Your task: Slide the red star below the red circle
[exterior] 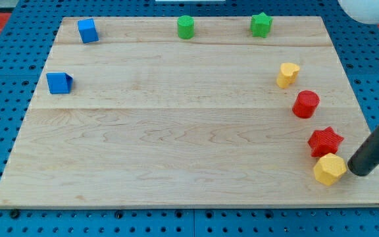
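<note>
pale wooden board [176, 145] on blue pegboard [5, 52]; my tip [359, 171], no pincer, beside yellow hexagon [329, 170], red star [326, 141]

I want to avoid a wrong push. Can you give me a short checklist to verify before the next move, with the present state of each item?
1. Red star in view: ok.
2. Red circle in view: ok.
3. Star already lower than circle: ok, though offset toward the view's right.
4. My tip located: ok, right of the yellow block.
5. Tip touching the star: not ok, it is apart.
6. Star free of neighbours: not ok, yellow block sits against its lower edge.
</note>
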You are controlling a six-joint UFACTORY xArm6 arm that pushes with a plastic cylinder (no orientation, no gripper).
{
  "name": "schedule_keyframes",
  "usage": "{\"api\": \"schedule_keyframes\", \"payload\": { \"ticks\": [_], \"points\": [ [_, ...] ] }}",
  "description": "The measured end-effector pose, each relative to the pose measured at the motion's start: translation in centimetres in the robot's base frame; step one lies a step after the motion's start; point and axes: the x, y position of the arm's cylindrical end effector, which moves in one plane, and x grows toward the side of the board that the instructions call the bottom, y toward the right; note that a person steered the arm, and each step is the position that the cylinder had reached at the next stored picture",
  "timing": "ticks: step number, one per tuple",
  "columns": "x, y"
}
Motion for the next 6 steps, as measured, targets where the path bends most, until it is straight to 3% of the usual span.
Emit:
{"api": "schedule_keyframes", "payload": {
  "ticks": [3, 6],
  "points": [
    [-4.1, -3.5],
    [-7.8, 1.3]
  ]
}}
